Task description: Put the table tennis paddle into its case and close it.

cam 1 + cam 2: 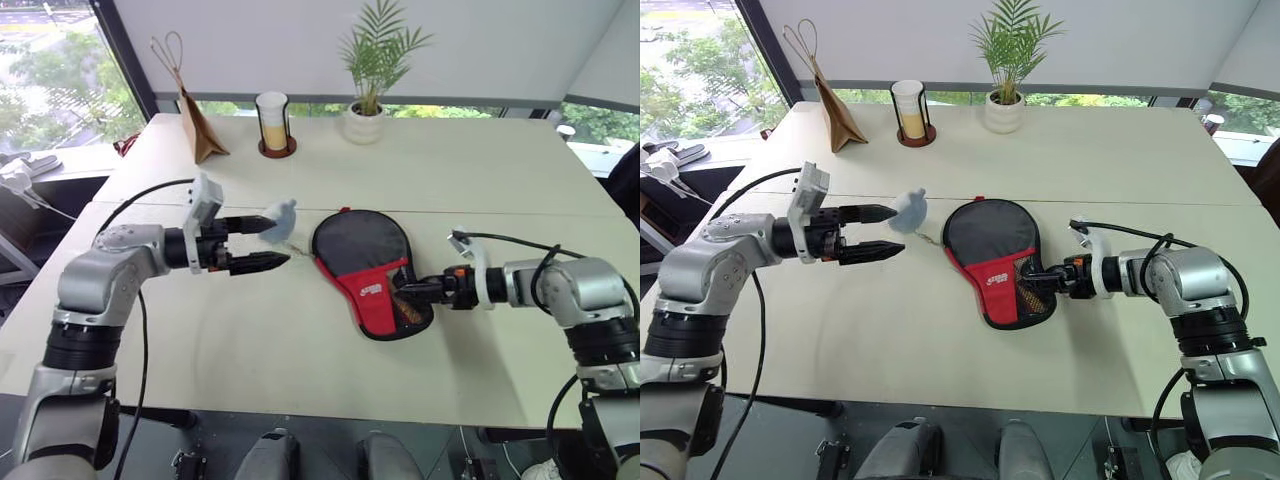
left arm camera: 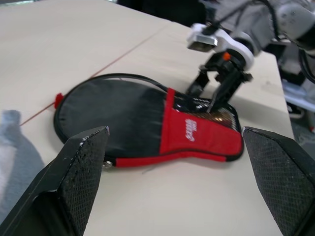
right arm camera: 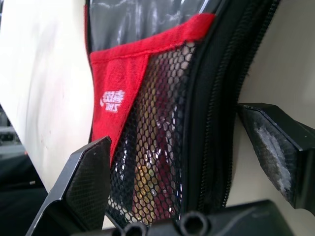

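Two black-fingered grippers are seen over the pale tabletop (image 1: pixel 300 360), both w/ fingers spread wide and nothing held. The left gripper (image 1: pixel 275 244) is held above the table, pointing across toward the case, apart from it; the small grey-blue plush toy (image 1: pixel 281 219) lies just beside its upper fingertip, contact can't be told. The right gripper (image 1: pixel 400 292) is set low at the narrow red end of the soft paddle-shaped case, black fabric w/ red lower section (image 1: pixel 362 268); in the right wrist view its two fingers (image 3: pixel 81 189) are seen straddling the mesh pocket and black zipper edging at that end, one on each side, not closed on it.

The case is lying flat near the table's middle, between the two arms. Its long axis is run diagonally: round black end toward the far side and robot's left, red handle end toward the robot and its right. A pale shape w/ reddish tint is glimpsed through the mesh, too unclear to name.

At the far edge are stood a brown paper bag (image 1: pixel 200 125), a cup in a dark holder (image 1: pixel 273 122) and a potted plant (image 1: pixel 368 70)
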Action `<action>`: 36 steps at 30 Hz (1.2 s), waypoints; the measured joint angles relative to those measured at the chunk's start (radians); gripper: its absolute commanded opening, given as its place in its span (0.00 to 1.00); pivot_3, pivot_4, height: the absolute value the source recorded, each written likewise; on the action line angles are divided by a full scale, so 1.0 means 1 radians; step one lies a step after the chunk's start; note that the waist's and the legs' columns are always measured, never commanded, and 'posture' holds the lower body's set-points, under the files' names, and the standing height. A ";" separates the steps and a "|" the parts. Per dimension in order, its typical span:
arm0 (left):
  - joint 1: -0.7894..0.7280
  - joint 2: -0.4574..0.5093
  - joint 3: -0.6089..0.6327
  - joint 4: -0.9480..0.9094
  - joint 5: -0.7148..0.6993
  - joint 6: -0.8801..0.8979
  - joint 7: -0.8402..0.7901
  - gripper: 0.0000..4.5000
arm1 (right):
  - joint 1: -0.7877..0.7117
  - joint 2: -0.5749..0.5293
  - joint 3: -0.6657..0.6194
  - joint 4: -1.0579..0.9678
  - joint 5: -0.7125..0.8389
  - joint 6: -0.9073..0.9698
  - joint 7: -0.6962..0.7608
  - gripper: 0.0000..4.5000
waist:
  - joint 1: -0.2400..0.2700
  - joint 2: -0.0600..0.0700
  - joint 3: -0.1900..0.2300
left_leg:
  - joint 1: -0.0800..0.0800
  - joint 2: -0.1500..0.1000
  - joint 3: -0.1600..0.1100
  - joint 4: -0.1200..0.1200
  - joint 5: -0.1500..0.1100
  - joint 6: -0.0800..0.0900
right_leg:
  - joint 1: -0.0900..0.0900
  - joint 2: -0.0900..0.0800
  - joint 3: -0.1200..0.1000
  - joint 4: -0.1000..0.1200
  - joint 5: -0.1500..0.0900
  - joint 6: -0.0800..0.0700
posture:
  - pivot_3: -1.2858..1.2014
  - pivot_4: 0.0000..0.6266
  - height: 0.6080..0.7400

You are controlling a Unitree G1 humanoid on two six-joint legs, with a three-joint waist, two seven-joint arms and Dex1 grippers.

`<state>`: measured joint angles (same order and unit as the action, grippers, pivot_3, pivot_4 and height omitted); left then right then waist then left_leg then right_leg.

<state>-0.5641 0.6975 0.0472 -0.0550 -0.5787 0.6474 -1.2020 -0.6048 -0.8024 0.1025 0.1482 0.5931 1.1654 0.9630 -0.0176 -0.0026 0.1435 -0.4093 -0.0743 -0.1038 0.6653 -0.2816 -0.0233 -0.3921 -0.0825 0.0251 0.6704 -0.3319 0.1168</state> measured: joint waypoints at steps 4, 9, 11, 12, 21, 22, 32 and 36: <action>0.022 0.031 0.001 -0.025 -0.005 -0.001 -0.033 0.99 | -0.030 0.008 0.029 0.047 -0.023 -0.020 0.048 1.00 | -0.001 0.000 0.000 | 0.000 0.000 0.000 0.000 0.000 0.000 | 0.000 0.000 0.000 0.000 0.000 0.000 | 0.52 0.24 1.00; 0.027 0.054 0.002 -0.046 -0.013 -0.010 -0.050 1.00 | -0.080 0.049 0.048 0.146 -0.055 -0.039 0.082 0.72 | -0.005 0.000 0.000 | 0.001 0.001 0.000 0.000 0.000 0.000 | 0.000 0.001 0.000 0.000 0.000 0.000 | 0.52 0.24 1.00; 0.041 0.062 0.001 -0.046 -0.010 -0.020 -0.053 1.00 | -0.092 0.063 0.057 0.183 -0.077 -0.053 0.088 0.48 | -0.005 0.000 0.000 | 0.001 0.001 0.000 -0.001 0.000 0.000 | 0.000 0.001 0.000 0.000 0.000 0.000 | 0.52 0.24 1.00; 0.043 0.062 0.001 -0.046 -0.010 -0.021 -0.052 1.00 | -0.094 0.068 0.059 0.194 -0.079 -0.057 0.100 0.40 | -0.004 0.000 0.000 | 0.001 0.001 0.000 -0.001 0.000 0.000 | 0.000 0.001 0.000 0.000 0.000 0.000 | 0.52 0.24 1.00; 0.044 0.061 0.001 -0.043 0.004 -0.049 -0.024 1.00 | -0.102 0.079 0.055 0.194 -0.082 -0.024 0.140 0.02 | -0.004 0.000 0.000 | 0.001 0.001 0.000 -0.001 0.000 0.000 | 0.000 0.001 0.000 0.000 0.000 0.000 | 0.52 0.24 1.00; 0.044 0.060 0.001 -0.041 0.005 -0.052 -0.021 1.00 | -0.100 0.079 0.049 0.194 -0.076 -0.008 0.140 0.02 | -0.002 0.000 0.000 | 0.001 0.001 0.000 -0.001 0.000 0.000 | 0.000 0.000 0.000 0.000 0.000 0.000 | 0.52 0.24 1.00; 0.039 0.043 -0.028 -0.013 0.039 -0.095 -0.014 1.00 | 0.045 0.021 0.002 0.007 0.040 0.203 0.145 0.02 | 0.006 -0.001 0.000 | 0.001 0.000 -0.001 -0.002 0.000 0.001 | 0.001 0.000 -0.001 -0.001 0.000 0.000 | 0.52 0.24 1.00; 0.042 0.044 -0.028 -0.013 0.045 -0.100 -0.012 1.00 | 0.113 0.017 -0.051 -0.061 0.091 0.289 0.116 0.02 | 0.006 -0.001 0.000 | 0.001 0.000 -0.002 -0.002 -0.001 0.001 | 0.002 0.000 -0.001 -0.003 0.000 0.000 | 0.52 0.24 1.00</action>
<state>-0.5226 0.7410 0.0194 -0.0683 -0.5340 0.5471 -1.2140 -0.4917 -0.7854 0.0520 0.0874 0.6844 1.4541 1.0794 -0.0115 -0.0034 0.1430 -0.4087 -0.0741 -0.1055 0.6633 -0.2822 -0.0225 -0.3904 -0.0828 0.0240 0.6677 -0.3319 0.1167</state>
